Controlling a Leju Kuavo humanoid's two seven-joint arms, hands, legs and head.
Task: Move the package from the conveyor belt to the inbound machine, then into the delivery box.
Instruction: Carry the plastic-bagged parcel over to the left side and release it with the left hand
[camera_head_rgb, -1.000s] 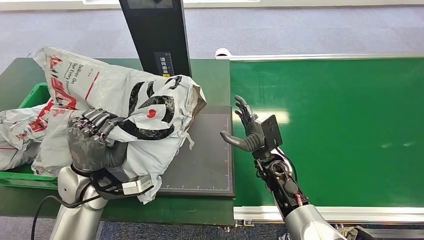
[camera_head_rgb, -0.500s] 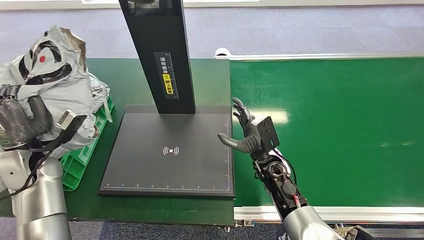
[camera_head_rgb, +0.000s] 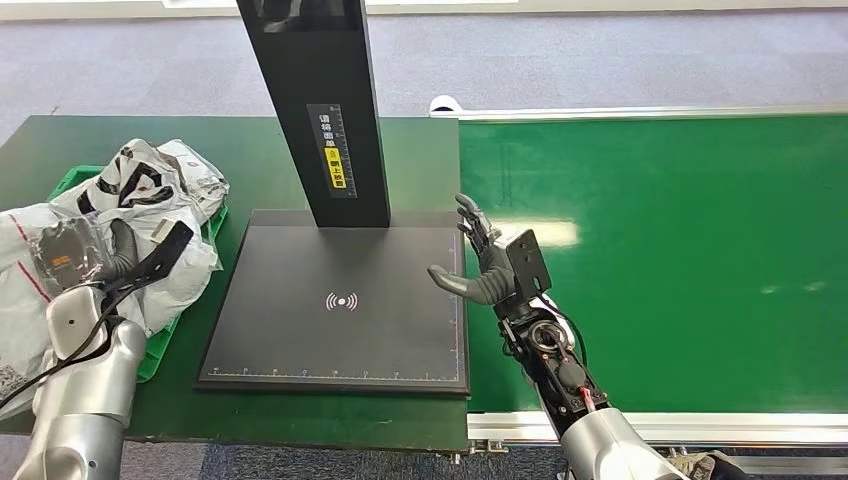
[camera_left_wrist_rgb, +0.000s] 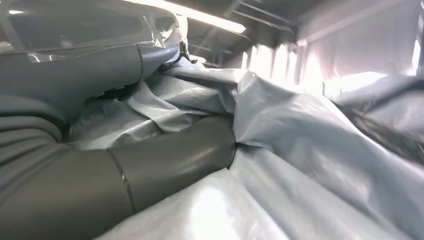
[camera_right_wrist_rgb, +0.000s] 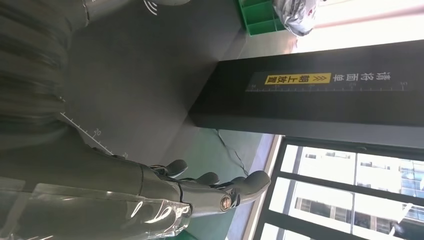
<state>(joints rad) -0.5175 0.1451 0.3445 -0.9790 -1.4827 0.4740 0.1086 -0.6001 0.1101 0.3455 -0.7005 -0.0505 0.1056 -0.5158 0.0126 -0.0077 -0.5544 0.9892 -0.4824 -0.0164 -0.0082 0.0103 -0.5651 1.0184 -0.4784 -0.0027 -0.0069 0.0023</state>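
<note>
While left hand (camera_head_rgb: 75, 255) grips the package (camera_head_rgb: 150, 190) over the green box (camera_head_rgb: 185, 300), right hand (camera_head_rgb: 485, 265) hovers spread beside the scanner plate (camera_head_rgb: 340, 300).

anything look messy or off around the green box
The grey package the left hand holds is badly crumpled and mounds above the green delivery box rim instead of lying flat. Nothing looks spilled.

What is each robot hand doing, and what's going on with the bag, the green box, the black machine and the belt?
left hand: holds the package.
right hand: open, holding nothing.
package: crumpled, lying in the delivery box.
delivery box: holds bags.
inbound machine: nothing on its plate.
conveyor belt: nothing on it.
</note>
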